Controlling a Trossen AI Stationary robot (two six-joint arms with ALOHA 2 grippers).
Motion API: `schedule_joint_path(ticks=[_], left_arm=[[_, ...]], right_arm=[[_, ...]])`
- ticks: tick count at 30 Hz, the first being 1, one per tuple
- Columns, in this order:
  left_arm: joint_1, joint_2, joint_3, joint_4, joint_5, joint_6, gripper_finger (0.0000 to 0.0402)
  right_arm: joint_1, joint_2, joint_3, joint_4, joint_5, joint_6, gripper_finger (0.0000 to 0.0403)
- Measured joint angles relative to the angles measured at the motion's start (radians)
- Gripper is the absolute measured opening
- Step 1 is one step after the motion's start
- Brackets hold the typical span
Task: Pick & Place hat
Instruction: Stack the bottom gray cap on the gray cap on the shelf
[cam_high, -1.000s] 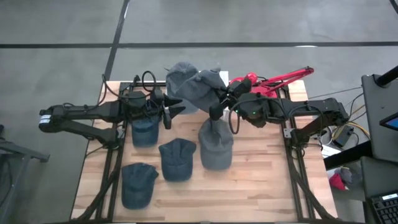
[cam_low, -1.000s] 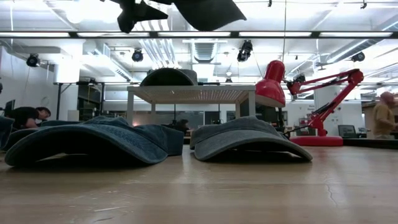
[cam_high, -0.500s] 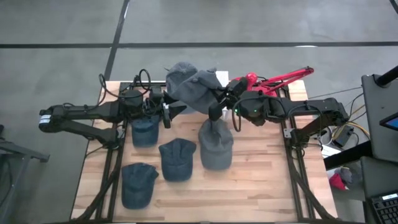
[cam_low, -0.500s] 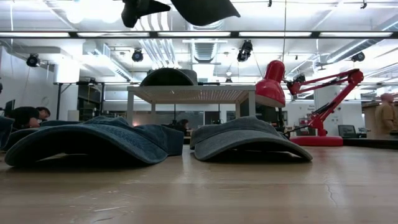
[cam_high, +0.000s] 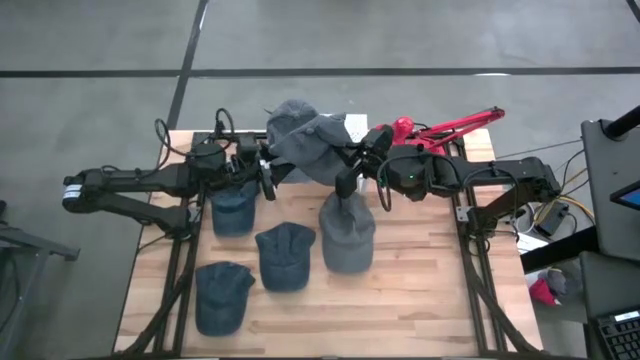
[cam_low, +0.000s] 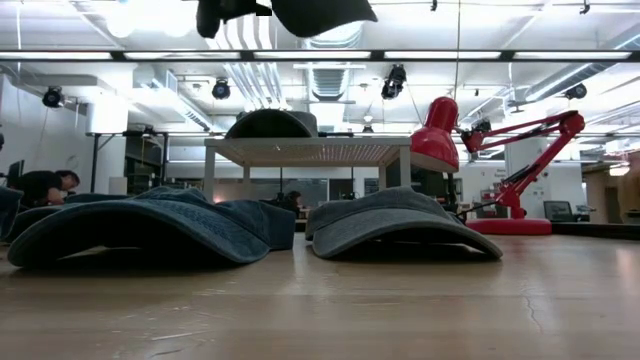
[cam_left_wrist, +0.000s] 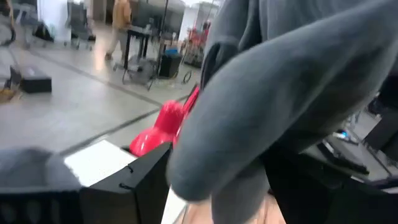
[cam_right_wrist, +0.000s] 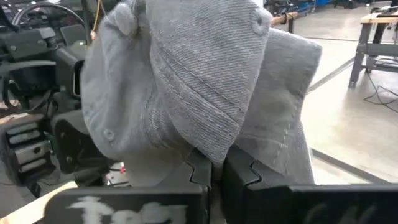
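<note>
A grey cap (cam_high: 308, 143) (cam_right_wrist: 199, 81) (cam_low: 325, 12) hangs in the air over the table's far middle, held by my right gripper (cam_high: 346, 172) (cam_right_wrist: 214, 177), which is shut on it. My left gripper (cam_high: 268, 172) (cam_left_wrist: 217, 202) is open at the cap's left side. In the left wrist view the cap (cam_left_wrist: 280, 93) fills much of the picture's right half, and a hanging part of it shows between that gripper's two fingers. In the low view the left gripper (cam_low: 225, 12) shows as a dark shape just left of the cap. My right gripper pinches a fold of the cap's cloth (cam_right_wrist: 208, 152) between its two fingers, at the lower edge of the crown beside the brim. It comes from the table's right, roughly level. The cap is lifted clear of the table and bunched up. My left gripper has cap cloth (cam_left_wrist: 239, 186) between its open fingers; whether they touch it I cannot tell.
Several caps lie on the table: blue ones (cam_high: 232, 210) (cam_high: 285, 255) (cam_high: 222, 295) and a grey one (cam_high: 347, 235). A small stand (cam_low: 305, 150) at the far edge carries another grey cap (cam_high: 288, 112). A red desk lamp (cam_high: 445, 128) stands at the far right.
The left gripper has risen a little and the right gripper has moved a little. The grey cap has moved with the right gripper, at about the same height above the table. The left gripper has opened wider at the cap's left side.
</note>
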Motion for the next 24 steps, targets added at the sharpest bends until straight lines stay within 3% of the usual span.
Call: schedule_joint_path(ticks=[17, 24], left_arm=[[-0.001, 0.082, 0.01, 0.054, 0.034, 0.043, 0.0247], [0.0, 0.079, 0.011, 0.068, 0.063, 0.06, 0.0182]], right_arm=[[0.0, 0.068, 0.012, 0.058, -0.035, -0.036, 0.0008], [-0.002, 0.066, 0.013, 0.059, -0.038, -0.037, 0.0008]])
